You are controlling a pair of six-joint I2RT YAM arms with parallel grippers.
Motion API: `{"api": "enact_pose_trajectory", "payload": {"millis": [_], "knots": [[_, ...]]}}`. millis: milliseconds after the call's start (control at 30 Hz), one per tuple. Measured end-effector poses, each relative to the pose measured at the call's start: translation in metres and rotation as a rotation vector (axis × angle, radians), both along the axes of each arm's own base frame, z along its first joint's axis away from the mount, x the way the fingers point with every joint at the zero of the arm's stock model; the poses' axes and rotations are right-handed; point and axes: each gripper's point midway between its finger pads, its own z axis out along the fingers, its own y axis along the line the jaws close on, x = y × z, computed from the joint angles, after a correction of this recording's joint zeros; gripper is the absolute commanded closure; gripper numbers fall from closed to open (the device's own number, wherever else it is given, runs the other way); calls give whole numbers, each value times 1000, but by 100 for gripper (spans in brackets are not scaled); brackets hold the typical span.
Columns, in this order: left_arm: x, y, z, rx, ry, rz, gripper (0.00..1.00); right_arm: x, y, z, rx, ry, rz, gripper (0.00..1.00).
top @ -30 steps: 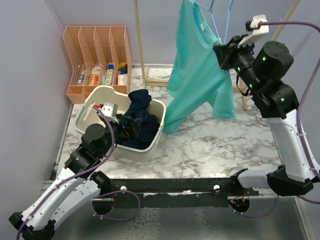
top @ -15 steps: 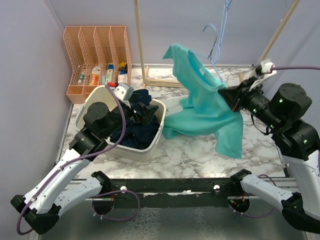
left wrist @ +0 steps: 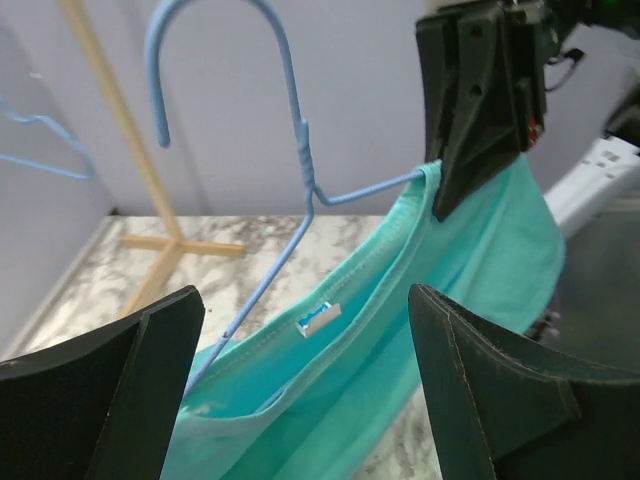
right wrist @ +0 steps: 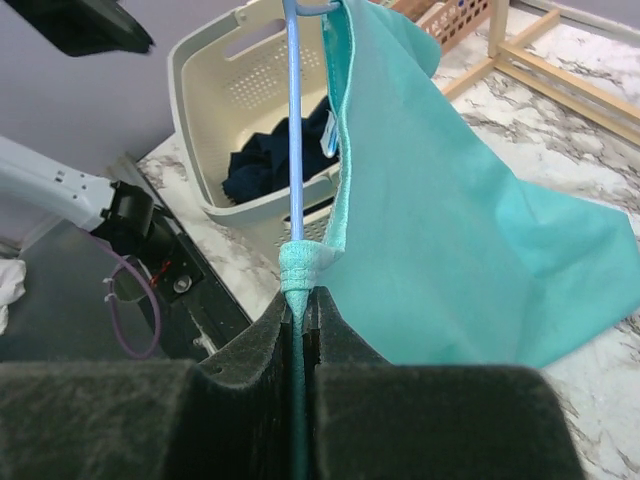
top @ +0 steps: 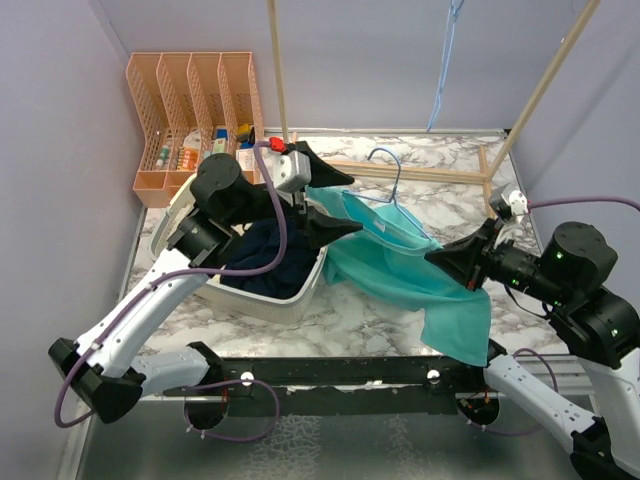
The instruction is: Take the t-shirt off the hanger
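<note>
The teal t-shirt (top: 400, 268) is still on the blue wire hanger (top: 393, 190) and hangs low over the marble table. My right gripper (top: 447, 262) is shut on one shoulder end, pinching the fabric and the hanger wire together (right wrist: 303, 300). The shirt (right wrist: 450, 230) drapes to its left, and the hanger wire (right wrist: 293, 120) runs straight away from it. My left gripper (top: 328, 203) is open and empty, with its jaws astride the collar. In the left wrist view, the collar with its tag (left wrist: 320, 320) lies between the wide-open fingers (left wrist: 500, 390), and the hanger hook (left wrist: 210, 60) rises free.
A white laundry basket (top: 172, 228) with dark blue clothes (top: 268, 258) stands under my left arm. A peach file organizer (top: 195, 110) is at the back left. The wooden rack posts (top: 275, 70) and base (top: 440, 172) stand behind, with another blue hanger (top: 440, 70) on the rail.
My right gripper pulled the shirt and its hanger off the rail and down toward the table. My left arm rose from the basket and swung right to the collar.
</note>
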Motion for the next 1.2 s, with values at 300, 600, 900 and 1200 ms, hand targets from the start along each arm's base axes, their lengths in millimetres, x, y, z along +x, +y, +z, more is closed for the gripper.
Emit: {"api": "enact_pose_trajectory", "payload": {"millis": [300, 600, 900, 1200], "knots": [[-27, -29, -17, 11, 85, -353, 16, -18, 3, 1, 26, -21, 72, 99], [-29, -41, -12, 5, 136, -489, 19, -20, 3, 1, 26, -26, 83, 99], [-17, -53, -16, 18, 219, -512, 74, -21, 6, 0, 32, -28, 99, 99], [-16, -54, -16, 28, 223, -520, 100, -21, 7, 2, 43, -25, 99, 99]]}}
